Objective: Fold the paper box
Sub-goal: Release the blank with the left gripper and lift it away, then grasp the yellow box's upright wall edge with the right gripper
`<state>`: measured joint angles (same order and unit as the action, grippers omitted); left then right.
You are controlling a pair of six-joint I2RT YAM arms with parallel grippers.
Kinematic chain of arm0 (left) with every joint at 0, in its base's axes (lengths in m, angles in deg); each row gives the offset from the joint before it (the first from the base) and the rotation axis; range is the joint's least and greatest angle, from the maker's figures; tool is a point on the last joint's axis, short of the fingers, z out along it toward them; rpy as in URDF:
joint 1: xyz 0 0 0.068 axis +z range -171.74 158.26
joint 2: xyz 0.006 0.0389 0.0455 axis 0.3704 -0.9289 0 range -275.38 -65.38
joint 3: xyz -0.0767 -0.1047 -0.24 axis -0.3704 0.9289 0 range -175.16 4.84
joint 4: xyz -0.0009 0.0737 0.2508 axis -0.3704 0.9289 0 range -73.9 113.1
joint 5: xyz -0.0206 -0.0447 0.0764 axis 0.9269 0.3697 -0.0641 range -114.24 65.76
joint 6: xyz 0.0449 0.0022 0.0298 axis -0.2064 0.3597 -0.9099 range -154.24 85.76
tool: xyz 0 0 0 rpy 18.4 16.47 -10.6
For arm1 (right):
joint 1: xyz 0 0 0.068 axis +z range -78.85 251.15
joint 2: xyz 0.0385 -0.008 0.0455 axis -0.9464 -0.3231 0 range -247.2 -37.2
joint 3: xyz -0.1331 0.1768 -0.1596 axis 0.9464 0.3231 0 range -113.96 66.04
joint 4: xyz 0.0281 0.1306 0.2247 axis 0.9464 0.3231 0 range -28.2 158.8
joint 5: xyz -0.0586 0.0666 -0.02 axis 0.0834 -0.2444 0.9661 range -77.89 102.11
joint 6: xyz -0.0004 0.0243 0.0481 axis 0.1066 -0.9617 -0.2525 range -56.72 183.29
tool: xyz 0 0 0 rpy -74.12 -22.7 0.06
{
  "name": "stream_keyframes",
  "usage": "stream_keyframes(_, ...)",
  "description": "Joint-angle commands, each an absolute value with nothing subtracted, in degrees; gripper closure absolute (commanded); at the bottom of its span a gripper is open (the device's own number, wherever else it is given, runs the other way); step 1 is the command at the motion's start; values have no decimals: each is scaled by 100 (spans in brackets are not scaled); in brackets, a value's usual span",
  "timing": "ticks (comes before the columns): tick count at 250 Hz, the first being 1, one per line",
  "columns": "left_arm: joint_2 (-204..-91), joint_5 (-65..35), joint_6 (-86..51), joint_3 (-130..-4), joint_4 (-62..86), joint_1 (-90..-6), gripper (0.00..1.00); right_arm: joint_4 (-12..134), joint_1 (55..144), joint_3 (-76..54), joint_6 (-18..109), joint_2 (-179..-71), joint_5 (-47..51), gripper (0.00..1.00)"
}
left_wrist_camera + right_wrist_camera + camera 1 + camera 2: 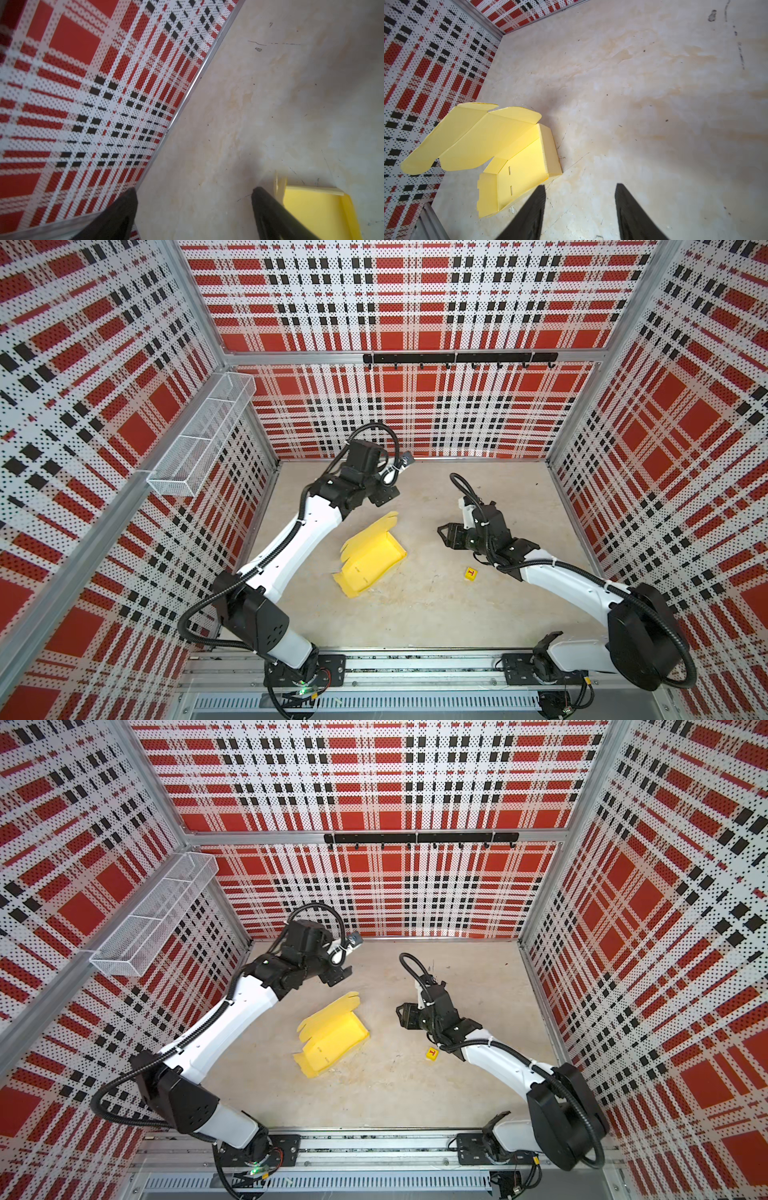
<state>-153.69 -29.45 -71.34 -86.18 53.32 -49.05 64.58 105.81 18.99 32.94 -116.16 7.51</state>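
The paper box [374, 558] [332, 1040] lies in the middle of the table floor, pale yellow and partly folded. Some of its walls stand up, and its lid panel with rounded flaps leans out toward the back left. My left gripper [385, 494] [337, 975] hovers behind the box, apart from it. Its jaws [194, 190] are open over bare floor, with a corner of the box [311, 214] beside one finger. My right gripper [443, 535] [401, 1014] hangs to the right of the box, open and empty [580, 185]. The box [519, 166] lies just off one fingertip.
A tiny yellow cube with a red letter [471, 573] [432, 1055] sits on the floor under the right forearm. A wire basket [199, 439] hangs on the left wall and a black hook rail [457, 358] on the back wall. Plaid walls enclose three sides.
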Motion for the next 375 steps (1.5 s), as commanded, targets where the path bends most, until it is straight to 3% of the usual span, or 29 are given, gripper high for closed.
stream_keyframes(1,-15098,-2182,-6096,-8288,5547,-4556,10,6345,10928,1509,3733,-11990,1124,46)
stream_keyframes(31,-14836,-1511,-5555,-7759,5262,-3956,2,6478,11314,1110,4175,-12474,1360,49)
stream_keyframes(62,-14679,-799,-4936,-7391,4966,-3177,1,6453,11557,762,4351,-12984,1347,51)
stream_keyframes(112,-14592,-404,-4392,-7014,4636,-2656,1,6351,11835,302,4640,-13763,1445,54)
stream_keyframes(296,-14628,-411,-4213,-6890,4461,-2459,0,5903,11929,-93,5072,-14773,1377,64)
stream_keyframes(375,-14606,-400,-4197,-6850,4423,-2423,0,5819,11929,16,5046,-14851,1537,75)
